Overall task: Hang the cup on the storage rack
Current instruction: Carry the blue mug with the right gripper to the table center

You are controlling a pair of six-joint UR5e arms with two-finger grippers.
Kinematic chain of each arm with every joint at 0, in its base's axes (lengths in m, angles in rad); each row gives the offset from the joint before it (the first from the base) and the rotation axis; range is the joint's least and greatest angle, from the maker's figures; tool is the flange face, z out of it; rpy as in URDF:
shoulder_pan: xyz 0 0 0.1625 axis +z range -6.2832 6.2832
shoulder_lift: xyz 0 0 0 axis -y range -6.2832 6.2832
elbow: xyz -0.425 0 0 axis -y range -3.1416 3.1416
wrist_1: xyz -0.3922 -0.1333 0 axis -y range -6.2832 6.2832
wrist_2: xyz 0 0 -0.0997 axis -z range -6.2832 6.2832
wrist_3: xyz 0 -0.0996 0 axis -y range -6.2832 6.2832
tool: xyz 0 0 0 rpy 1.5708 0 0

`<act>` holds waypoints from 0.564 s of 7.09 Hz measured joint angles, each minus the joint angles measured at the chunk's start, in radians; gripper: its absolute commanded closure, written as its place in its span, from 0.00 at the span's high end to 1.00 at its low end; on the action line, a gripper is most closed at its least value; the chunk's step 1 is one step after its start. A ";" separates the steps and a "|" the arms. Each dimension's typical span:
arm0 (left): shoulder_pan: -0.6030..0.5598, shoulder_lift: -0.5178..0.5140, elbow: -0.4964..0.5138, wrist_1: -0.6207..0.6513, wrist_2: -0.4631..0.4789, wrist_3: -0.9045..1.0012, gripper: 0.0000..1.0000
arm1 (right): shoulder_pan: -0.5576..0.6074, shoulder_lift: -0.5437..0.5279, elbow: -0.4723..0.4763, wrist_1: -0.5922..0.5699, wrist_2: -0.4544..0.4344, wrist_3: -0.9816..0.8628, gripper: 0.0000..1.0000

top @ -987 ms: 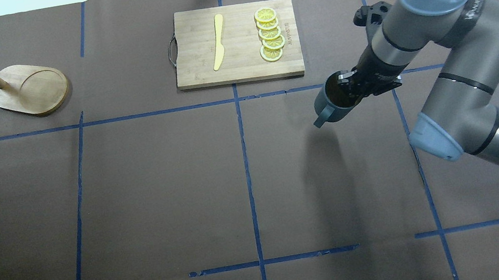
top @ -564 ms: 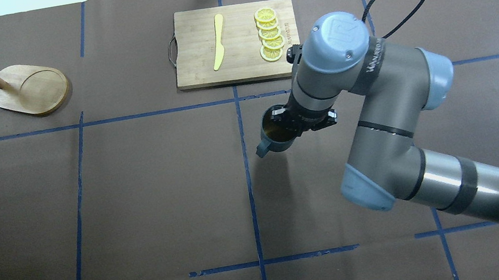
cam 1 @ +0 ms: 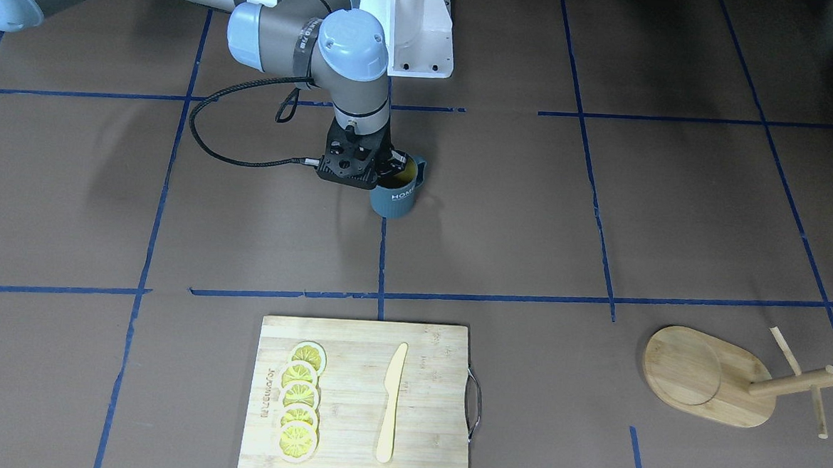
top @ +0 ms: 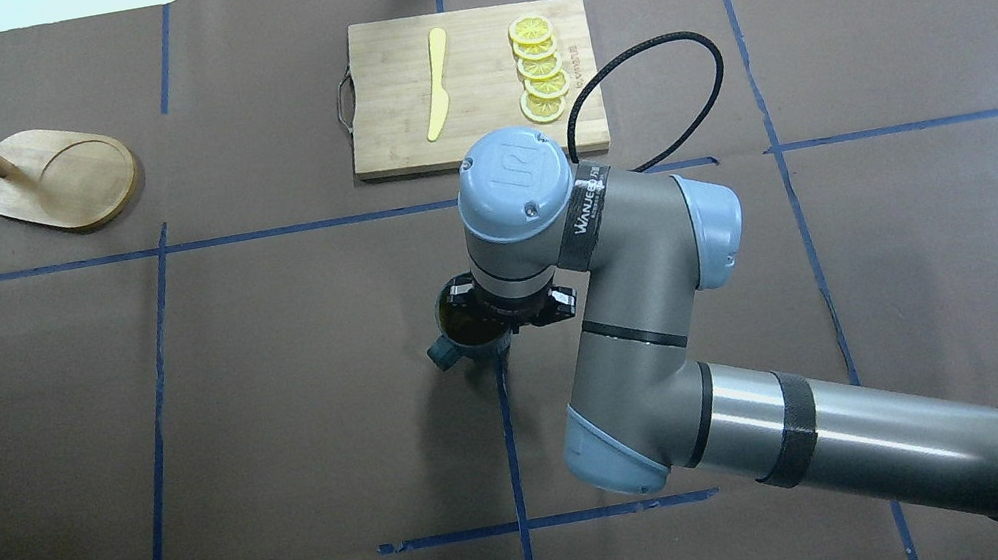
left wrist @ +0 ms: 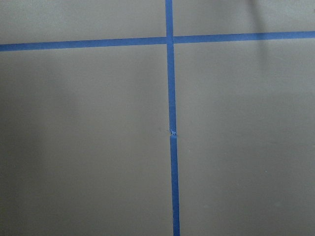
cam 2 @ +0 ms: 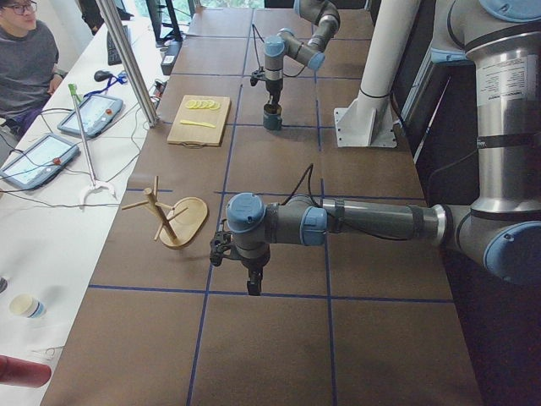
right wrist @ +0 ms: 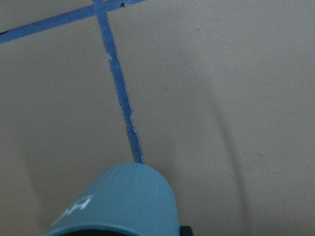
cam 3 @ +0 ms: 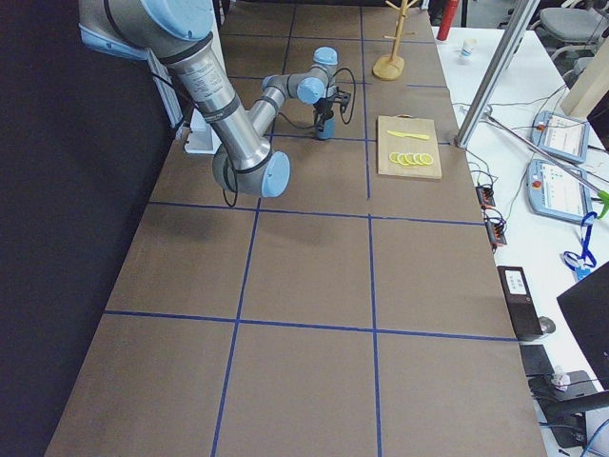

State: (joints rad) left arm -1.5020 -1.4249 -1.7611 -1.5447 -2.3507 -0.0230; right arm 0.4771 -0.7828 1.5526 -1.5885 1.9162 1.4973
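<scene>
My right gripper [cam 1: 391, 166] is clamped on the rim of the cup [cam 1: 395, 194], gripping the wall on the side away from its handle. The cup stands upright with its yellow mouth up. It is on my side of the board [cam 1: 356, 430], well apart from it, just beside the blue tape line that runs from the board's middle toward my base. Overhead, my wrist covers part of the cup [top: 454, 326], and its handle points away from the board, toward me and to my left. My right wrist camera looks down the cup's teal side [right wrist: 130, 196] past the white lettering to the tape below, but I cannot tell whether the base touches the table. The rack [top: 61, 176] stands well to the left of the board, in the same far row of the table, and well apart from the cup. On the board lie a row of lemon slices [cam 1: 299, 399] and a pale knife [cam 1: 392, 402], side by side and not touching. My left gripper [cam 2: 252, 284] points down at the table far from the board, near the rack, and I cannot tell whether it is wide or narrow.
</scene>
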 measured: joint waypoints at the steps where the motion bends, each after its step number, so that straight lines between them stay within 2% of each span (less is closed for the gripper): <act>1: 0.000 0.001 0.000 0.000 0.000 0.000 1.00 | -0.003 0.002 -0.005 0.001 -0.002 0.003 1.00; 4: 0.000 0.000 0.000 -0.001 0.000 0.000 1.00 | 0.022 0.007 0.028 -0.006 0.006 -0.005 1.00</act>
State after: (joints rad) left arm -1.5019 -1.4245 -1.7610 -1.5457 -2.3512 -0.0230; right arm 0.4995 -0.7760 1.5804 -1.5946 1.9220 1.4920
